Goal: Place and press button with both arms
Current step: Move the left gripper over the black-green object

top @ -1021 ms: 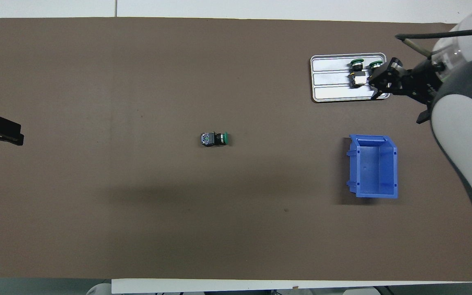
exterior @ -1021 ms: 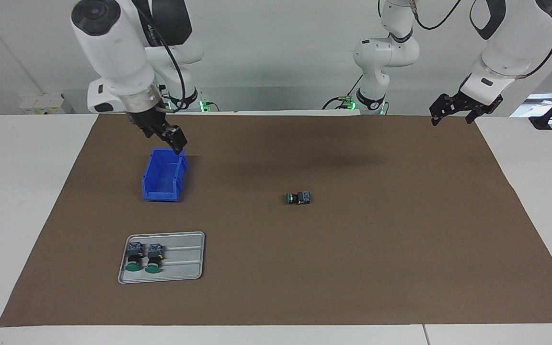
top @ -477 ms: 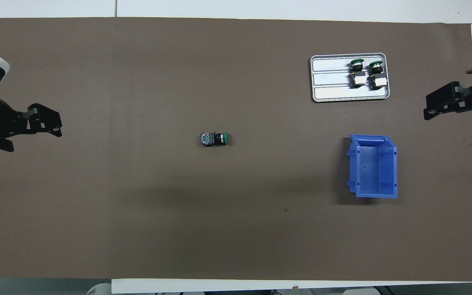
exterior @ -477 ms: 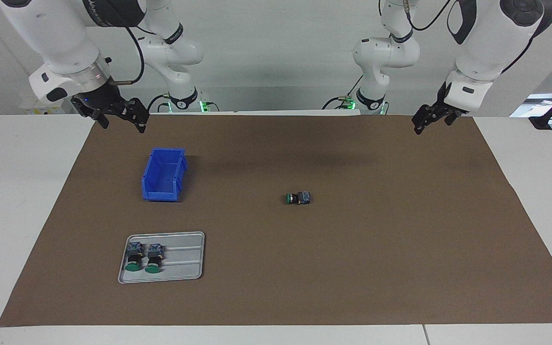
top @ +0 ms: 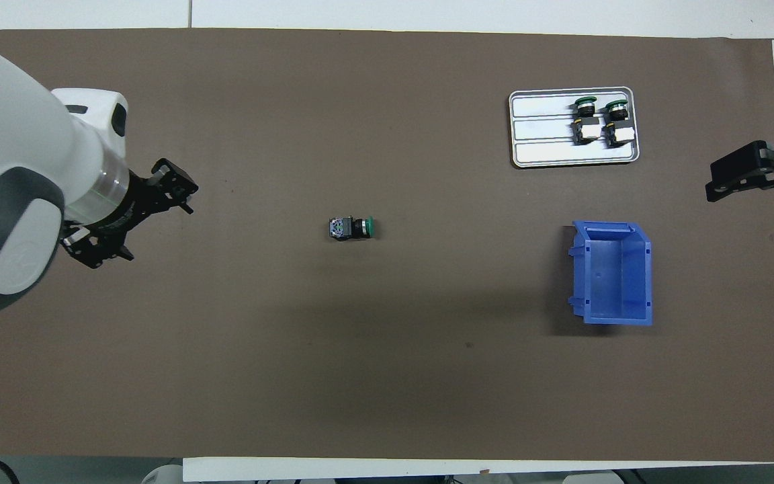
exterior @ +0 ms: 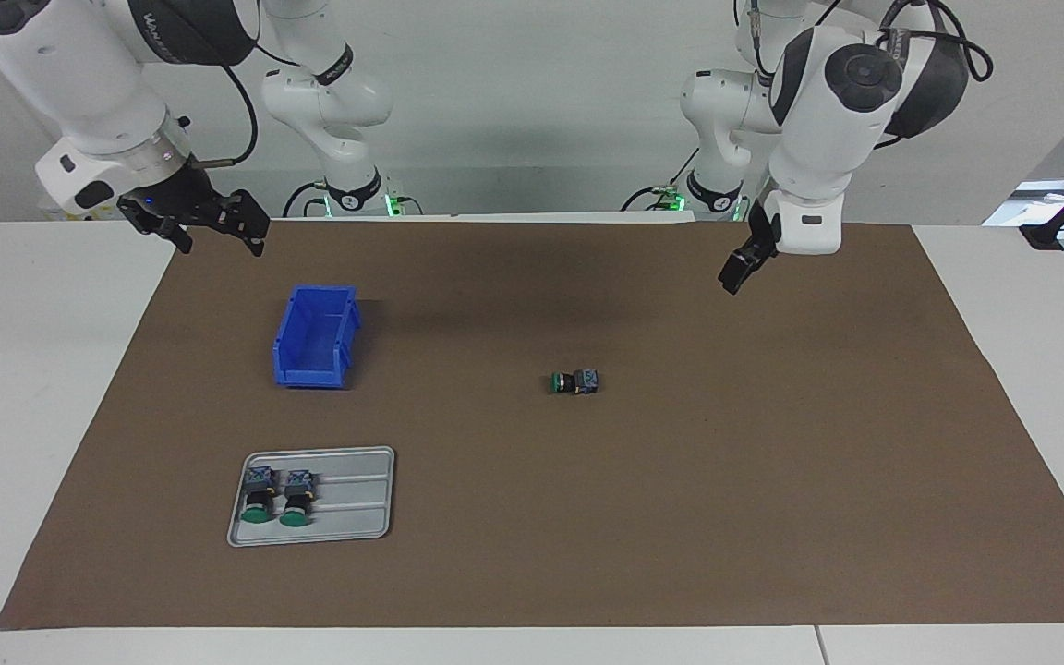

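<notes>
My right pincer [exterior: 216, 233] hangs with its jaws spread and nothing in them, over the edge of the brown paper mat [exterior: 680, 517] at the right arm's end of the bench, where it waits. Just below it stands a blue plastic bin [exterior: 310, 374], hard-walled, open-topped and empty. Farther from me lies a shallow grey metal tray [exterior: 356, 503] with ribbed lanes, and two twin buttons [exterior: 275, 496] sit side by side at one end of it. The button [exterior: 574, 381] I judge to be mine lies alone on its side near the middle of the mat, well apart from everything, its round green cap toward the right arm's end and its square blue-grey block toward the left arm's. I expect it to be light, rigid plastic. The domed cap looks smooth and likely to slip or roll, so I would clamp across the flat faces of the block or the black collar, never on the cap, which should give when pushed. My left pincer [exterior: 735, 274] is open and empty too, up over bare mat toward the left arm's end.
</notes>
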{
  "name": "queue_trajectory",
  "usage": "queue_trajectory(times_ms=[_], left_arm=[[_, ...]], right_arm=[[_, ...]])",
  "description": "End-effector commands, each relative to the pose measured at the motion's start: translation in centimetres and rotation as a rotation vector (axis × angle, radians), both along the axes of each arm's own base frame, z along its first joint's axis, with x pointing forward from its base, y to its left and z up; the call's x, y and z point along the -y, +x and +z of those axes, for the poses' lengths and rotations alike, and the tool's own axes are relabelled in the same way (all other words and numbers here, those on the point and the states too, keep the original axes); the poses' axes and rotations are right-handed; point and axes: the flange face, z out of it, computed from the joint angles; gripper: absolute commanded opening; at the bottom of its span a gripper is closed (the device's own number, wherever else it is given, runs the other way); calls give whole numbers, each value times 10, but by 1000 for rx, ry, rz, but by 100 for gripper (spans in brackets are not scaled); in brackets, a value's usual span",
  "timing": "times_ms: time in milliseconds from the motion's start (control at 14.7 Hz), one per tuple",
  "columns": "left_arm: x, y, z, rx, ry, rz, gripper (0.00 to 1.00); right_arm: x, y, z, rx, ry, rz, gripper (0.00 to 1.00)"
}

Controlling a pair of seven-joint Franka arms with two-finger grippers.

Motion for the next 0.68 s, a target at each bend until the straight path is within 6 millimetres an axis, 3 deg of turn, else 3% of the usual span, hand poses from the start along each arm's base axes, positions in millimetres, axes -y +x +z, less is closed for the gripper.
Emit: queue_trajectory(times_ms=[0, 136, 613], left_arm=[[38, 2, -25, 24, -6, 186, 100], [63, 6, -40, 49, -30, 287, 100], [160, 5, -123, 37, -39, 471, 99]], right_arm=[[1, -4, 2, 18, -17, 28, 98], [2, -5, 0, 12, -18, 22, 98], [2, 1, 2, 39, -24, 82, 98]])
